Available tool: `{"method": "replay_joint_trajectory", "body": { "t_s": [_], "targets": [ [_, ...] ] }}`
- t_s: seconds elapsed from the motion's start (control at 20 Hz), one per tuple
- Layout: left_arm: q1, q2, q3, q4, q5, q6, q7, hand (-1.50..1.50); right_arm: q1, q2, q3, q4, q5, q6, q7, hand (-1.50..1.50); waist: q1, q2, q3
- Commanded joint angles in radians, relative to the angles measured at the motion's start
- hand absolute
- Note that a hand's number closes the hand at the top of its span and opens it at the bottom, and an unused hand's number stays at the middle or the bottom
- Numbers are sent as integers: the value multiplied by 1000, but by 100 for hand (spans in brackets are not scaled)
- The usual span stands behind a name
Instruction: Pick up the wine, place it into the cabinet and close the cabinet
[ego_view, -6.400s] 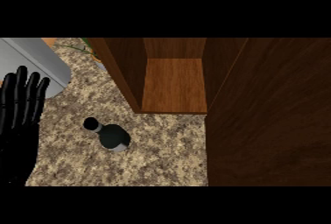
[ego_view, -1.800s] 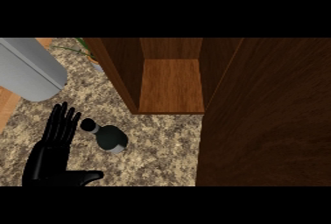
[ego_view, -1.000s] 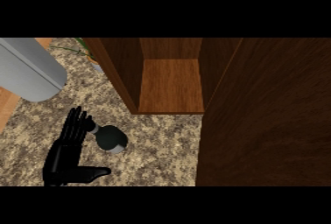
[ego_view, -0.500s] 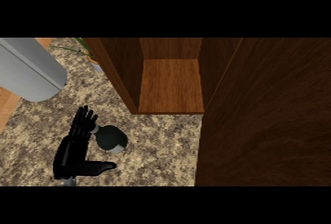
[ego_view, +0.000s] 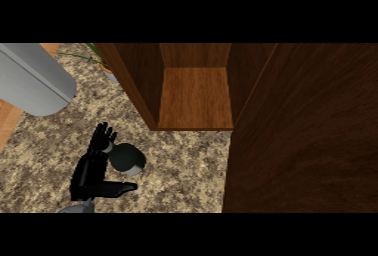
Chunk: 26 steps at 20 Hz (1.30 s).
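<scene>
Counter (ego_view: 184, 160): wine (ego_view: 128, 158) seemingly touching fingers (ego_view: 100, 142).

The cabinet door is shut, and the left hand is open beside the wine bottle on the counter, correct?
Not quite. The head view shows the cabinet open, its wooden shelf exposed and the door swung out at the right. The rest holds: the left hand is open beside the wine bottle on the counter.

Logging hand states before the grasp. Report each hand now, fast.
Left hand: open, fingers straight, alongside the dark round-bodied wine bottle on the speckled stone counter, holding nothing.
Right hand: not in view.
</scene>
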Motion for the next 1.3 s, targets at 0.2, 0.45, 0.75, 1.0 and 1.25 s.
{"method": "replay_joint_trajectory", "body": {
  "t_s": [0.2,0.45,0.75,1.0,1.25],
  "targets": [
    [-57,12,32,168,7,-53,-71,-150,46,-7,-22,-161,-88,4,61,-150,-4,0,0],
    [-102,-18,31,201,7,-41,-94,-150,43,7,-9,-87,-59,21,0,-150,1,0,0],
    [-117,-25,27,191,49,-107,-71,150,123,21,3,-81,-73,60,-67,-150,0,0,1],
    [-100,-29,-36,228,-37,-138,-178,150,54,34,30,-99,-18,0,14,-150,1,0,0],
    [-108,56,7,191,-11,-166,-127,150,127,29,11,-163,-50,27,-4,-150,-1,-2,1]
  ]
}}
